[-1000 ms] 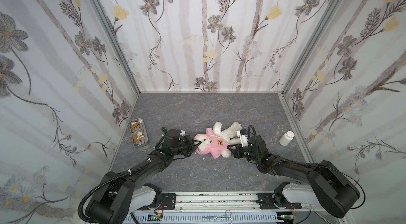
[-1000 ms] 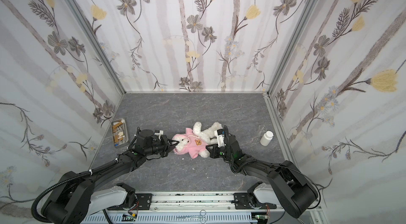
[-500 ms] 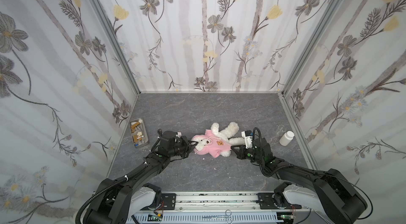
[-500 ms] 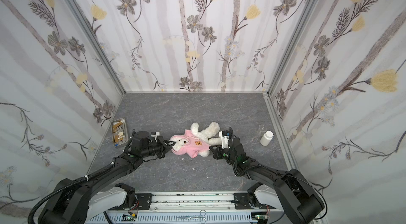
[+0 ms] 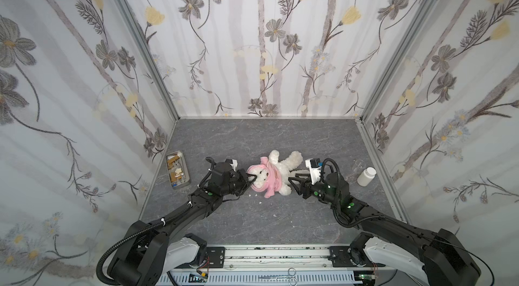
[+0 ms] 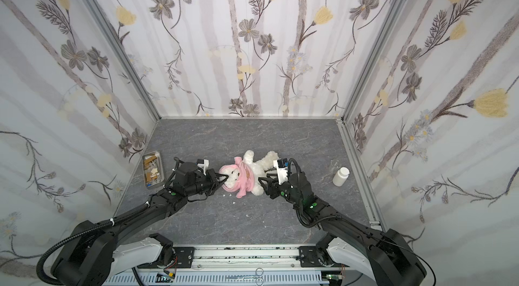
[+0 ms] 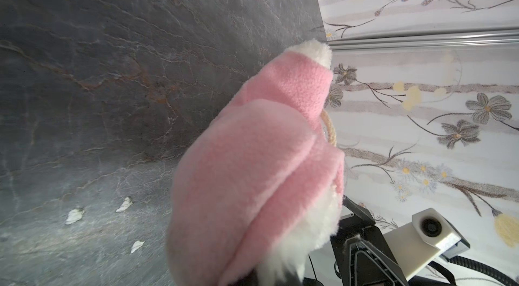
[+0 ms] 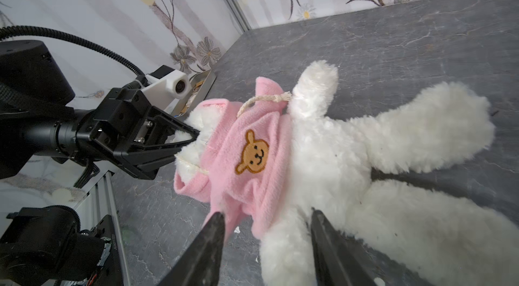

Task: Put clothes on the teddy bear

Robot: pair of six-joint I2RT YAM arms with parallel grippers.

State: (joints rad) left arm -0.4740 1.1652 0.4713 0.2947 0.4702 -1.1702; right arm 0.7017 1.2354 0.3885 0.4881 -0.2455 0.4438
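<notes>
The white teddy bear (image 5: 285, 169) (image 6: 259, 168) lies on its back on the grey table, head to the left. It wears a pink hoodie (image 5: 271, 179) (image 8: 269, 189) over chest and head, with both legs bare. My left gripper (image 5: 250, 177) (image 6: 223, 178) is shut on the white fur of the bear's head at the hood opening. In the left wrist view the hood (image 7: 252, 158) fills the middle and hides most of the jaws. My right gripper (image 8: 266, 214) (image 5: 294, 182) stands open, one finger on each side of the hoodie's hem and the bear's lower arm, gripping nothing.
A metal tray (image 5: 183, 183) of small parts stands at the left wall. A white bottle (image 5: 366, 176) and a small clear beaker (image 5: 357, 165) stand near the right wall. White scraps (image 5: 259, 202) lie in front of the bear. Scissors (image 5: 280, 278) rest on the front rail.
My right gripper has opened and let go of the hoodie's hem. The left gripper stays shut at the bear's head, and the bear has barely moved.
</notes>
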